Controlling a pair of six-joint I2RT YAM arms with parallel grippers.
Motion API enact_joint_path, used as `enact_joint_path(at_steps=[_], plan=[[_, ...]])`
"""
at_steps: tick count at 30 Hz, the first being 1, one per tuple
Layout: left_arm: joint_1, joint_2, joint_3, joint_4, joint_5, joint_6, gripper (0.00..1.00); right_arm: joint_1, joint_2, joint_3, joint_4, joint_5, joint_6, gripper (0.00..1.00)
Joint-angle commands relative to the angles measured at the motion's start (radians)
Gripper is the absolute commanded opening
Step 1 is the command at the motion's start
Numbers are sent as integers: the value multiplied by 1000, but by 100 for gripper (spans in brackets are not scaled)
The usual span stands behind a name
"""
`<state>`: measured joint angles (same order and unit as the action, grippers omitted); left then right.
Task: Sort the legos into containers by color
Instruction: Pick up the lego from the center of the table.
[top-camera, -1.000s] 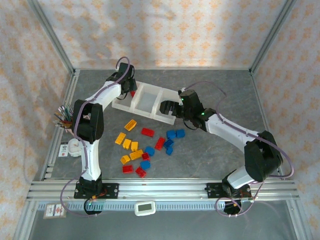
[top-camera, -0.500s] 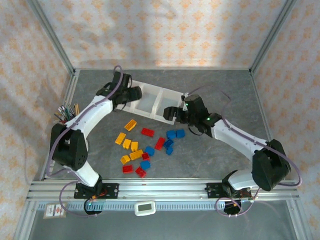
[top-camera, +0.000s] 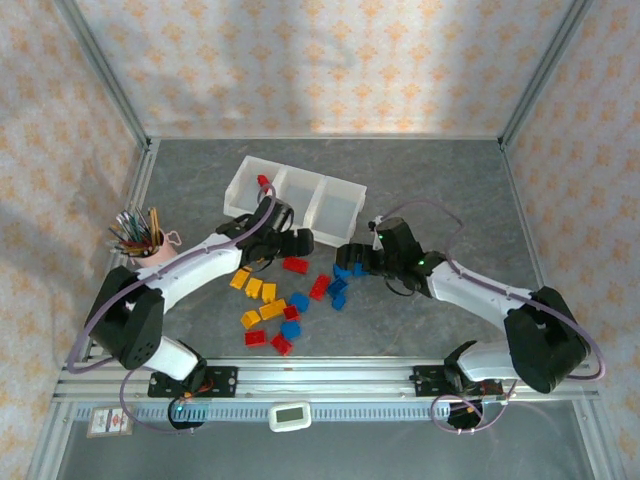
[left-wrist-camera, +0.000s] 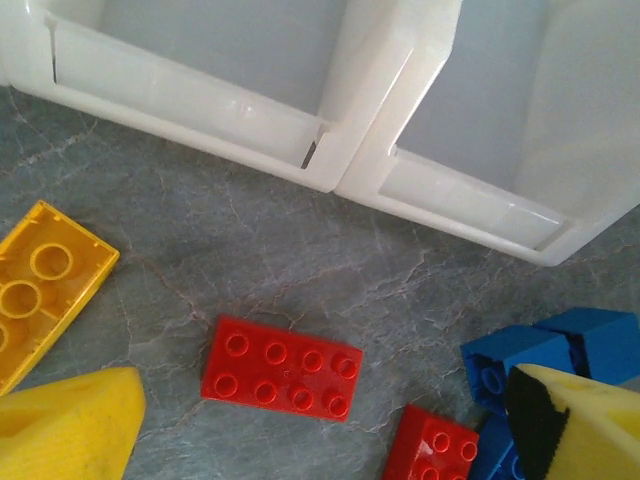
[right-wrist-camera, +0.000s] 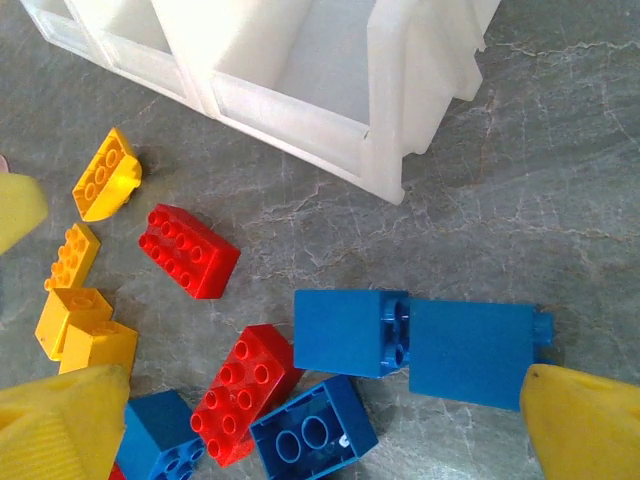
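Flanking red lego (left-wrist-camera: 282, 368), left pincer (left-wrist-camera: 320, 428)

We see legos (top-camera: 299, 301) scattered on surface (top-camera: 450, 180) before containers (top-camera: 312, 196); lone lego (top-camera: 262, 183) inside leftmost compartment, cup (top-camera: 148, 243) far left.

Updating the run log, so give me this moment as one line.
phase: pick approach | left gripper: open, over loose red brick | right gripper: open, over blue bricks | tray: sorted red brick in left compartment

Open table (top-camera: 460, 180) runs along the right and far side — bricks (top-camera: 272, 310) crowd the near middle, tray (top-camera: 298, 198) behind them, cup (top-camera: 150, 250) left.
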<state>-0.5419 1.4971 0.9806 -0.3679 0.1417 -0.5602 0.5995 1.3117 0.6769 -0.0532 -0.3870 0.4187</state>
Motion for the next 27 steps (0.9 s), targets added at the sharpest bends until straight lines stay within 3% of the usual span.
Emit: enact_joint_path(at_steps=[1,16,23,27], plan=[[-6,53,-19,54,-27,8,98,2,-12,6,44,11,17,100],[-43,248,39,41,-15,79,98,0,4,7,41,43,27,100],[-68,283,62,-1,-88,68,92,0,11,7,44,41,26,100],[-76,288,63,-20,-129,51,83,0,15,9,48,36,28,100]])
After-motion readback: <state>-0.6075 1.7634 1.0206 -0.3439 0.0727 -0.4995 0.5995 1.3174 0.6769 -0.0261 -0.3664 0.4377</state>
